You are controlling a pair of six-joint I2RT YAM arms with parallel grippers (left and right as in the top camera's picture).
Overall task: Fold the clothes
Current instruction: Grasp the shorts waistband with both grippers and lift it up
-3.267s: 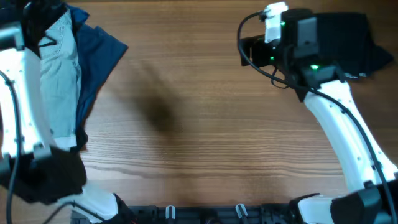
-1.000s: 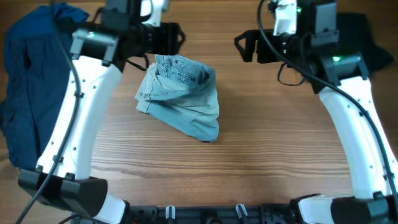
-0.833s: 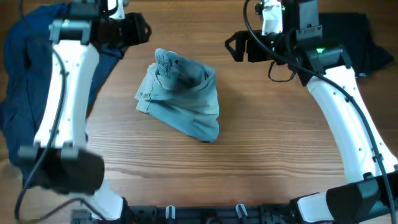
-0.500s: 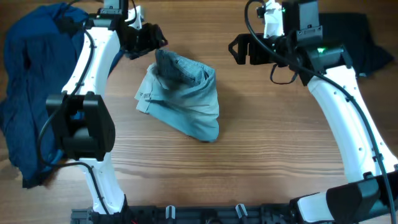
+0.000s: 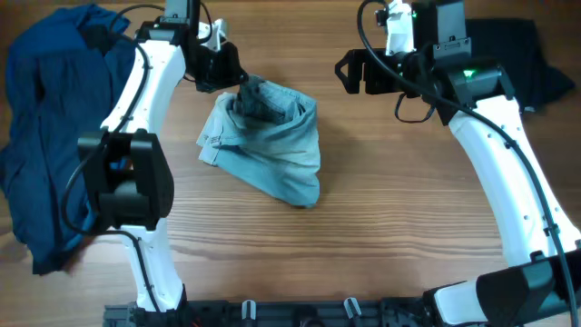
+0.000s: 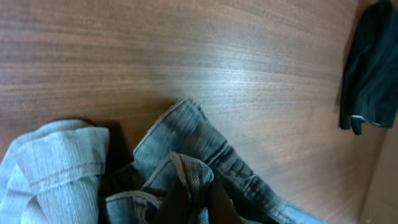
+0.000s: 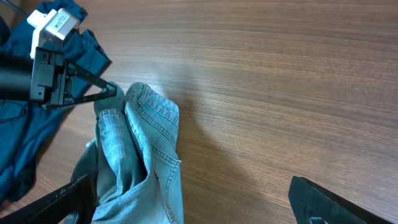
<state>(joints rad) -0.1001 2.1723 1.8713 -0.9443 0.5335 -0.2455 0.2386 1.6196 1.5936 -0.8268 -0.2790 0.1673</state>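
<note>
While the denim shorts (image 5: 268, 145) are lying in a crumpled heap at the middle of the desk (image 5: 408, 236), with the waistband bunched up toward the far side and one leg trailing toward the near side, no fold can go in. They are likely needing to be spread flat first.

The left claw (image 5: 238, 82) is reaching in at that raised waistband, its tips touching the top of the denim. It is probably going for the band because that is the firmest edge for lifting the heap open. Its jaws are pinching cloth, not only resting against it. The right wrist view is showing the fingers side-on, and the left wrist view is showing mostly bare wood, with folds of denim along the bottom.

The right claw (image 5: 346, 74) is hovering over bare wood near the right of the shorts, jaws spread wide and holding nothing. It is probably waiting to take the other end of the waistband.

The dark navy garment (image 5: 50, 118) is lying piled at the left edge and the black garment (image 5: 536, 64) at the far right corner. Both are apart from the shorts, seemingly parked so that one piece is being worked at a time.
</note>
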